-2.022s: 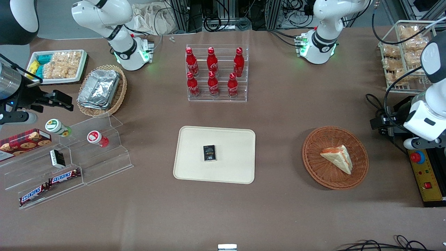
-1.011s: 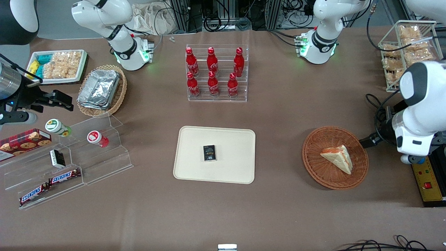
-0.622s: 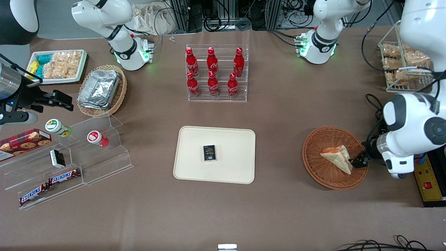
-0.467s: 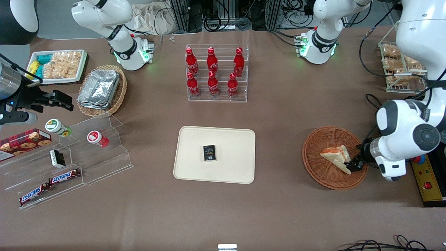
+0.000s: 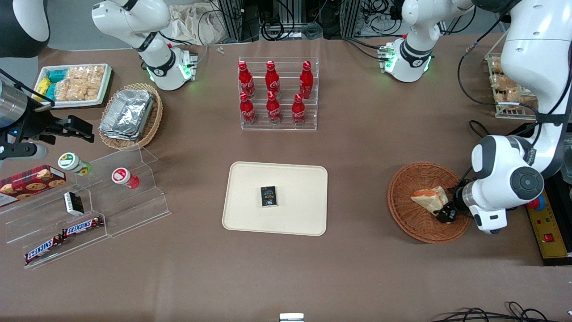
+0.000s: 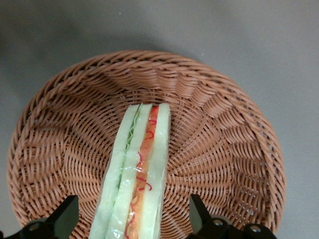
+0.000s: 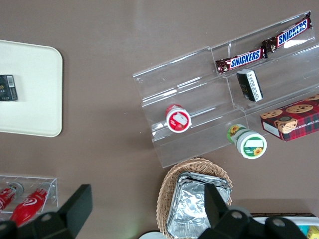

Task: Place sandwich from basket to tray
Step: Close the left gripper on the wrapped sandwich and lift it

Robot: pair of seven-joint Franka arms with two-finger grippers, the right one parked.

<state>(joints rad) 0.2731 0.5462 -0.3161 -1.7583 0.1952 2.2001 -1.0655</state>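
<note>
Orange-brown woven basket (image 6: 219,124) — pale sandwich (image 6: 137,169), orange-red filling — cream tray (image 5: 295,179).

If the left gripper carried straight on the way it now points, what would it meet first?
Most likely the sandwich: the open gripper has a finger on each side of it, over the basket. Depth is unclear, so the gap left cannot be judged.

Sandwich (image 5: 428,198) in basket (image 5: 409,221), open pincer (image 5: 443,213) straddling it; tray (image 5: 295,219) well apart toward the parked arm's end.
</note>
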